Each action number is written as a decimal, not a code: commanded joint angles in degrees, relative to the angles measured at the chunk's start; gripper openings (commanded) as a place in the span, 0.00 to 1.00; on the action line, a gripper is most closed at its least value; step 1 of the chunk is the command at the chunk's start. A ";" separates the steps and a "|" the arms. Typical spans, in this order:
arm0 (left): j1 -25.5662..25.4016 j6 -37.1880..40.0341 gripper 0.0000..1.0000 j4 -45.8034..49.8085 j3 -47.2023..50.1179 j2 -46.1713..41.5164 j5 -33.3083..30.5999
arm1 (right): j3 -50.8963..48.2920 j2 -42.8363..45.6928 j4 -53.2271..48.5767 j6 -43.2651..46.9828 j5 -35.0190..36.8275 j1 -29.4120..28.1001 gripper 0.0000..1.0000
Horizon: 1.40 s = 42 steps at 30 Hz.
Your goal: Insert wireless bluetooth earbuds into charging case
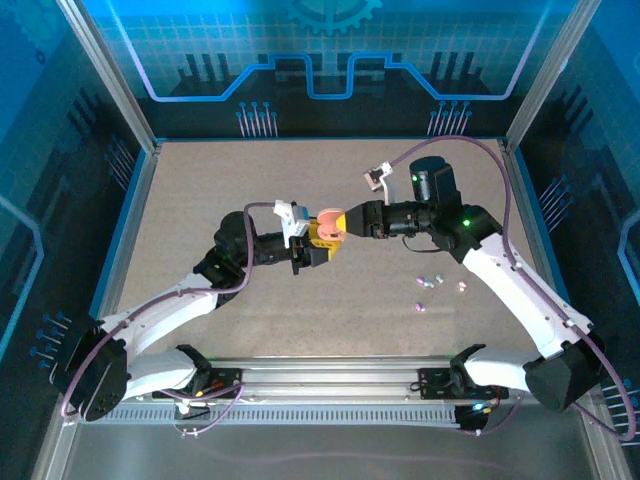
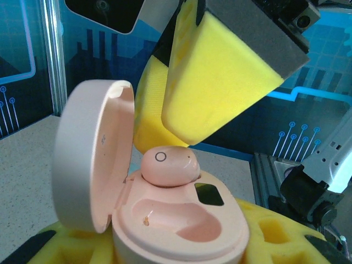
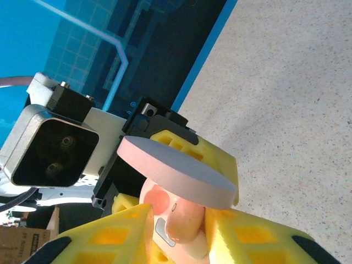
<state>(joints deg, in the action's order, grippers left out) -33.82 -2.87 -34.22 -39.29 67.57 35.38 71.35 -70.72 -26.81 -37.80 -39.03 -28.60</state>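
Pink charging case [image 2: 165, 220] stood nearest, its lid open, pinched by the left pincer [image 1: 318, 245] above the table [image 1: 200, 200]. One pink earbud [image 2: 168, 165] lay on the rear socket, not fully sunk; the front socket was empty. The right pincer [image 3: 179, 231] straddled this earbud, but I could not tell if it gripped. Such an earbud seemed light, hard and slippery, so hold its sides softly. About five loose earbuds [image 1: 437, 281] lay near the right arm.

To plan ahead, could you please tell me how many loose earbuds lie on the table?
5: four earbuds in a row beside the right arm, one nearer; others maybe hidden.
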 commanded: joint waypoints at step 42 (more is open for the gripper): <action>-0.86 -0.03 0.26 -4.81 -2.08 0.00 1.54 | 3.14 1.89 -9.50 6.58 4.95 -0.22 0.40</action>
<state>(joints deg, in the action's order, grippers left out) -34.46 -3.01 -36.16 -39.48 67.57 36.25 72.88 -68.99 -34.70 -31.86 -35.94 -28.56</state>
